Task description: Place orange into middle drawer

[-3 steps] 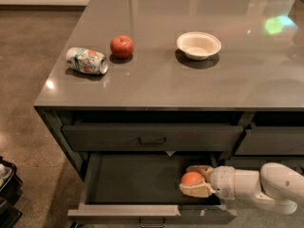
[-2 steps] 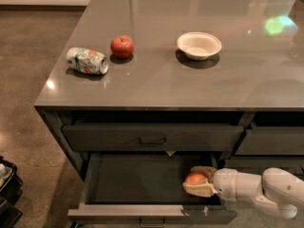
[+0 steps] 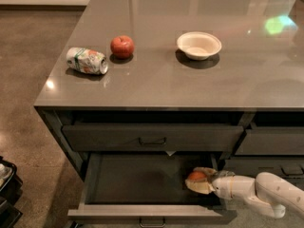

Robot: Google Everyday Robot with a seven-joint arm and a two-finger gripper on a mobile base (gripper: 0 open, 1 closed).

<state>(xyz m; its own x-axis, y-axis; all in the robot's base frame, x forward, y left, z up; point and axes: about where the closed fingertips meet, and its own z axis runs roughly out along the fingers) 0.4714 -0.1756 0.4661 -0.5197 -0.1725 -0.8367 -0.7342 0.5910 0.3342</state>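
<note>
The orange (image 3: 195, 176) sits low inside the open middle drawer (image 3: 142, 182), near its right side. My gripper (image 3: 198, 179) reaches into the drawer from the right on a white arm, with its pale fingers (image 3: 200, 187) wrapped around the orange. The drawer is pulled out, and its front with a small bar handle (image 3: 152, 221) is at the bottom of the view. The closed drawer front above it (image 3: 152, 137) has the same width.
On the grey countertop (image 3: 190, 80) lie a tipped can (image 3: 86, 61), a red apple (image 3: 122, 46) and a white bowl (image 3: 199, 44). Narrower dark drawers (image 3: 270, 141) are at the right. A dark object (image 3: 7, 189) stands on the floor at the left.
My gripper has moved a little lower and to the right with the orange, deeper into the drawer tray.
</note>
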